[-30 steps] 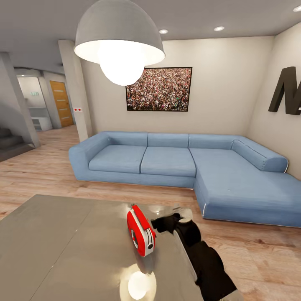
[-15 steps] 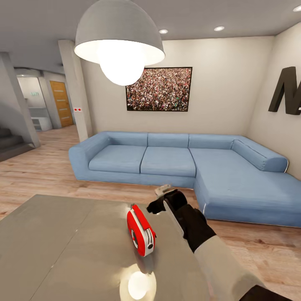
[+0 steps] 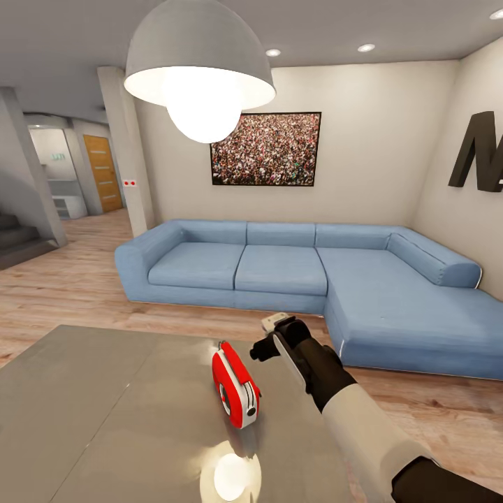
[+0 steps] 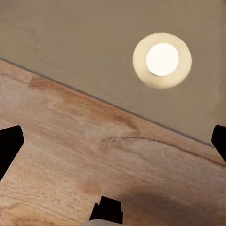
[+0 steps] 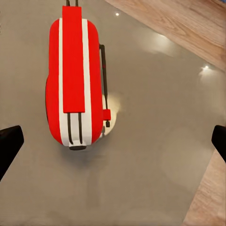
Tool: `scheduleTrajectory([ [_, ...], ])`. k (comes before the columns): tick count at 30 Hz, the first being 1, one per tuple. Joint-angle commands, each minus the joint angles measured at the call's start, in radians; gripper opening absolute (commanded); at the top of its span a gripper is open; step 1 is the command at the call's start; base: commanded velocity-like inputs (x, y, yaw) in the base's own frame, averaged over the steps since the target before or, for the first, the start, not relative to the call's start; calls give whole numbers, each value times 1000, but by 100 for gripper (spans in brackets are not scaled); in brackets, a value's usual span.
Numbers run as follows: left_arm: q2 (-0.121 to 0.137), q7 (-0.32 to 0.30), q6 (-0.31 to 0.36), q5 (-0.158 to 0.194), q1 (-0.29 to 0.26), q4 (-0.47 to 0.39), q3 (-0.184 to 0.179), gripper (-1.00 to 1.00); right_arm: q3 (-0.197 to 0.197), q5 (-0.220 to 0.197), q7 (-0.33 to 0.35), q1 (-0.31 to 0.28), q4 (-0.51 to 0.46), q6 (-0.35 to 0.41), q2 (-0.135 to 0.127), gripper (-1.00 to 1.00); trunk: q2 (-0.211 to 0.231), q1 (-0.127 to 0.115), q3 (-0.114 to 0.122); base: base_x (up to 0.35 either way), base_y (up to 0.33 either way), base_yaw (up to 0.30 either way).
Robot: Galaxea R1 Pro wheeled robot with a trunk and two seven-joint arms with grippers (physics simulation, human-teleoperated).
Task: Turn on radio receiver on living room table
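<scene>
The red radio receiver (image 3: 235,385) with white trim stands upright on the glossy grey table (image 3: 105,412) in the living room, its dark dial facing left and toward me. My right gripper (image 3: 267,336) hovers just above and behind the radio, apart from it. In the right wrist view the radio (image 5: 75,80) is seen from above on the table (image 5: 155,160), and the right gripper (image 5: 113,143) is open, fingertips (image 5: 9,146) far apart with nothing between them. The left gripper (image 4: 113,143) is open over the wood floor (image 4: 94,169) beside the table's edge (image 4: 94,52).
A big blue L-shaped sofa (image 3: 314,279) stands beyond the table across a strip of wood floor (image 3: 433,419). A pendant lamp (image 3: 199,77) hangs overhead and is mirrored in the tabletop. A crowd picture (image 3: 265,148) and a dark letter (image 3: 482,154) hang on the walls.
My right gripper has lifted from right beside the radio's right side and moved up and farther back, the arm stretching out. The radio stays in place.
</scene>
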Motion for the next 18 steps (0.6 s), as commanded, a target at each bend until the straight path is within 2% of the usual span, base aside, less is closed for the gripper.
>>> scheduleTrajectory([
  [1, 0, 0, 0, 0, 0, 0, 0, 100, 1, 0, 0, 0, 0, 0, 0, 100, 0, 0, 0, 0, 0, 0],
  [8, 2, -1, -1, 0, 0, 0, 0, 100, 3, 0, 19, 0, 0, -2, 0, 100, 0, 0, 0, 0, 12, 0],
  [13, 2, 0, 0, 0, 0, 0, 2, 100, 4, 5, 42, 0, 0, -2, 0, 100, 0, 0, 0, 80, 157, 0],
  [18, 2, 0, 0, 0, 0, 0, 2, 100, -1, 8, 44, 0, 0, -2, 0, 100, 0, 0, 0, 29, 35, 0],
])
